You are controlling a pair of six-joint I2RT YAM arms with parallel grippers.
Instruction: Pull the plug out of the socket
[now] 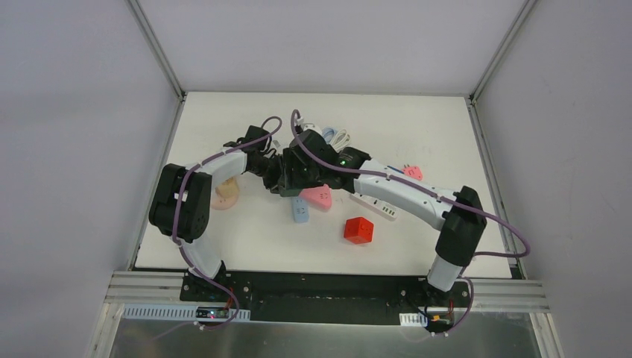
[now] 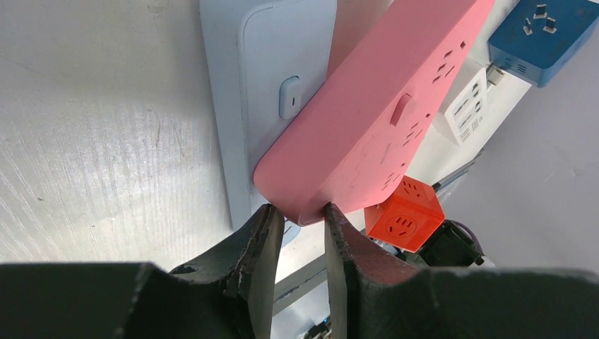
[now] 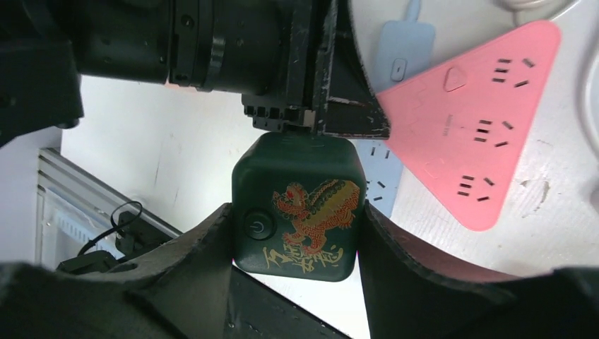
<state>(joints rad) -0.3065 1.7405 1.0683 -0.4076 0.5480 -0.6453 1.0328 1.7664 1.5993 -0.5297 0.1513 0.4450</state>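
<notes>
My right gripper [image 3: 297, 215] is shut on a dark green cube plug adapter [image 3: 300, 176] with a gold and red dragon print, one finger on each side. In the top view the cube [image 1: 285, 185] is mostly hidden under the two wrists. A pink triangular socket [image 3: 466, 127] lies beside it, apart from the cube. My left gripper [image 2: 304, 212] pinches the rounded corner of the pink socket [image 2: 374, 127], with both fingertips touching it. The pink socket leans over a light blue socket strip [image 2: 261, 85]. Both grippers meet at mid table [image 1: 287, 175].
A red cube socket [image 1: 358, 230] sits in front of the grippers and a white strip [image 1: 375, 205] to their right. A small pink plug [image 1: 412, 172] lies far right, a peach round item [image 1: 223, 194] left. Coiled cables [image 1: 328, 136] are behind. A blue socket [image 2: 542, 32] also shows.
</notes>
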